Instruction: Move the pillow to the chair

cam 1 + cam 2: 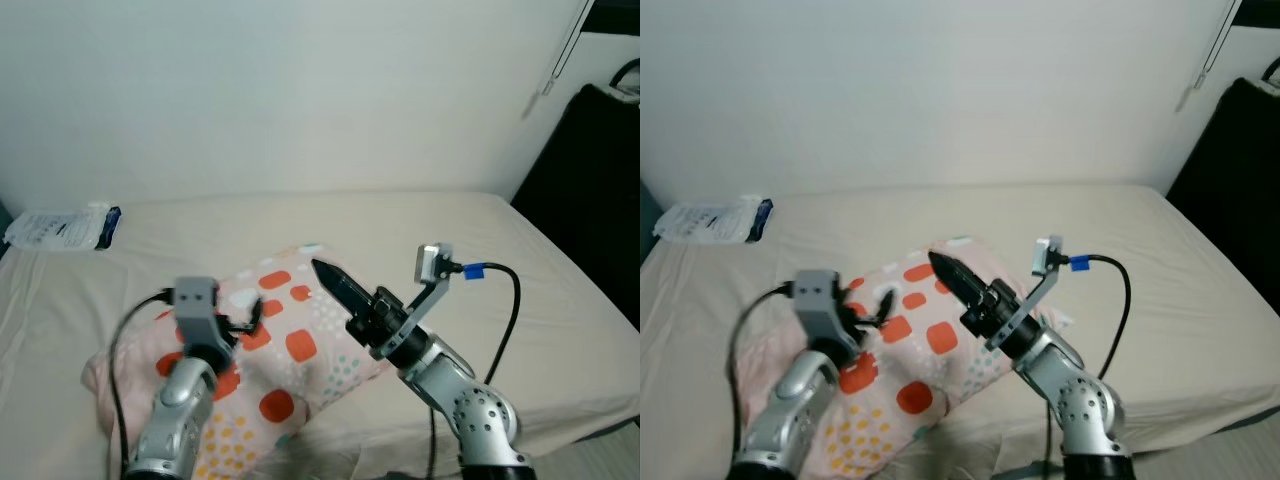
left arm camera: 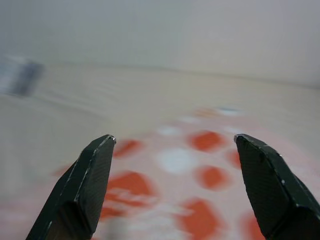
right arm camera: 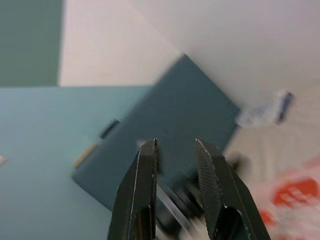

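A soft pale-pink pillow [image 1: 285, 355] carries orange-red rounded squares, white patches and clusters of small yellow and teal dots. The bed [image 1: 500, 250] sheet is plain beige; the wall [image 1: 300, 90] white; both claws' fingers [image 2: 82, 190] black.

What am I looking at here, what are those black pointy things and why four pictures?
It's a humanoid robot seen through its own cameras. Two pictures come from its head, looking down at a bed; two come from its wrists, looking along each gripper's black fingers. The left gripper is open above a spotted pillow on the bed. The right gripper hangs over the pillow, fingers a little apart. Neither holds anything. A white packet lies near the wall.
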Motion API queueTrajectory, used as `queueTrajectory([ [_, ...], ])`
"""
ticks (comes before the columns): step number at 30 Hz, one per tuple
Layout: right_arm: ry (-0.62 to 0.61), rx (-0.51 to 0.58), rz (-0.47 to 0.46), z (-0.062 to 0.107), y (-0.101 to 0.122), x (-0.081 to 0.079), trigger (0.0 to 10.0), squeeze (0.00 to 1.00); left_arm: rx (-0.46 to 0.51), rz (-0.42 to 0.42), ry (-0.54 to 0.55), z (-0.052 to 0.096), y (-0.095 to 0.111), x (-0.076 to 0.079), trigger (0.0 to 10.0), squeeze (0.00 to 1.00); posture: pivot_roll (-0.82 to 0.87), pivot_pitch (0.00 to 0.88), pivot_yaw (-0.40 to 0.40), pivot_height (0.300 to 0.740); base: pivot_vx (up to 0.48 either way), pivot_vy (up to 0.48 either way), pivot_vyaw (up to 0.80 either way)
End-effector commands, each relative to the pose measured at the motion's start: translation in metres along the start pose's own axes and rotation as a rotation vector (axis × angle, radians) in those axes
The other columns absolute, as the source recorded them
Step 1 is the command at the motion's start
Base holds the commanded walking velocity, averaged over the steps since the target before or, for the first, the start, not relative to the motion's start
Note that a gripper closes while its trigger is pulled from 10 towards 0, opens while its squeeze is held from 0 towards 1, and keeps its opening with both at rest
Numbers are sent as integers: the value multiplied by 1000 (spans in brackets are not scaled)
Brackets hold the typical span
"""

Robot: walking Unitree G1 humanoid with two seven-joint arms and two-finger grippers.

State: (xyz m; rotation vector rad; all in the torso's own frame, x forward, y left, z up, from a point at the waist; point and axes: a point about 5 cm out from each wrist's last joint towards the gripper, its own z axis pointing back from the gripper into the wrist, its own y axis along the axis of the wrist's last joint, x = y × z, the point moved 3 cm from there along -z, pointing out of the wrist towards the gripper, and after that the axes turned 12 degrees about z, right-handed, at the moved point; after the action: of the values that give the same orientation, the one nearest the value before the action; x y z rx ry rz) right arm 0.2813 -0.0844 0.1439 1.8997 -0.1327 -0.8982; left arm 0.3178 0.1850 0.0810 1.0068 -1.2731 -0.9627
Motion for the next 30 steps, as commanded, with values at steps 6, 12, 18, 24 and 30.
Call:
queueTrajectory([
  [6,-638,-294,429,27,-16,83,10000,0,-44,-127,194,6,-10,-37,10000,0,62,0,-58,740,0,0,0],
  [12,-768,-254,534,31,2,96,10000,0,-36,-138,193,6,-9,-37,10000,0,66,0,-64,740,0,0,0],
  [18,-691,-238,596,18,3,87,10000,0,13,-138,106,2,-10,-15,10000,0,77,0,-76,740,0,0,0],
  [24,-704,-267,681,7,-6,91,10000,0,77,176,-318,11,6,55,10000,0,90,0,-97,740,0,0,0],
  [30,-727,-205,670,5,3,92,10000,0,100,207,-241,7,9,40,10000,0,83,0,-94,740,0,0,0],
])
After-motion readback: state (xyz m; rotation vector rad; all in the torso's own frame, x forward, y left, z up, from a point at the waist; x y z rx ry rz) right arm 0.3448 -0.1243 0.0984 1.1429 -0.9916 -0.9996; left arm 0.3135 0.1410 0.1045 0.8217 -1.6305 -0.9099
